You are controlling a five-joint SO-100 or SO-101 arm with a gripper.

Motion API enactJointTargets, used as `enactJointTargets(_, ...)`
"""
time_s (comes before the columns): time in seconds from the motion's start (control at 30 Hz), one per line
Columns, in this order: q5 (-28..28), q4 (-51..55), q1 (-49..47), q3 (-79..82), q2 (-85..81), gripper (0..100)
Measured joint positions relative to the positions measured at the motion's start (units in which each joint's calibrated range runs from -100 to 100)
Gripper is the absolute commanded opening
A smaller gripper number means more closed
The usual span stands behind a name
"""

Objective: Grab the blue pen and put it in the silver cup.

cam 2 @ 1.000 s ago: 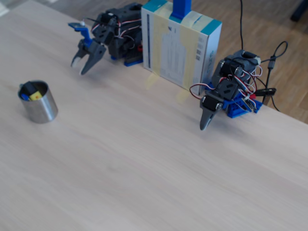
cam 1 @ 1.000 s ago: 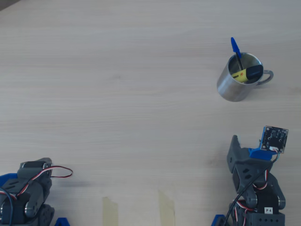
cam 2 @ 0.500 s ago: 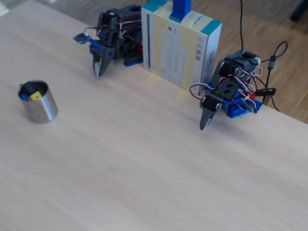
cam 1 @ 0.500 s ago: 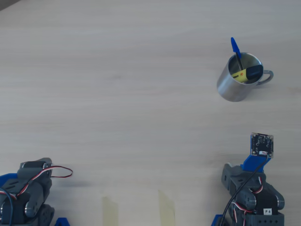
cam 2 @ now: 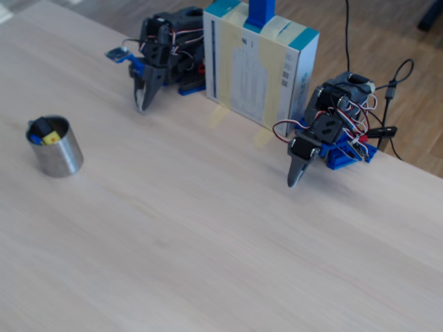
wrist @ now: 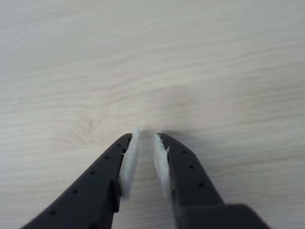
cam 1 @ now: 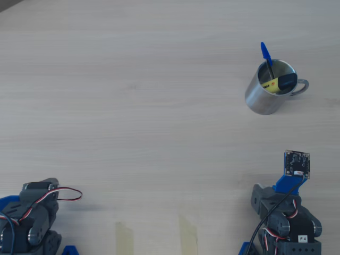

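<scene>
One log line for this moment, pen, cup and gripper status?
blue pen: standing in silver cup, beside yellow highlighter | gripper: empty, nearly closed, low over bare table | arm: away from cup

Tabletop point(wrist: 152, 57): pale wood-grain laminate, smooth, matt. Gripper point(wrist: 145, 138): black matt plastic fingers, rough white padding on the inner faces. Well ahead of it, silver cup point(cam 1: 265, 98): brushed metal, dull sheen. Blue pen point(cam 1: 265, 54): glossy plastic.
</scene>
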Motion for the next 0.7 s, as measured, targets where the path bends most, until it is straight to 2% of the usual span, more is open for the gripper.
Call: enactJointTargets(0.7,0.0,0.0,-0.33,0.0,0.0,7)
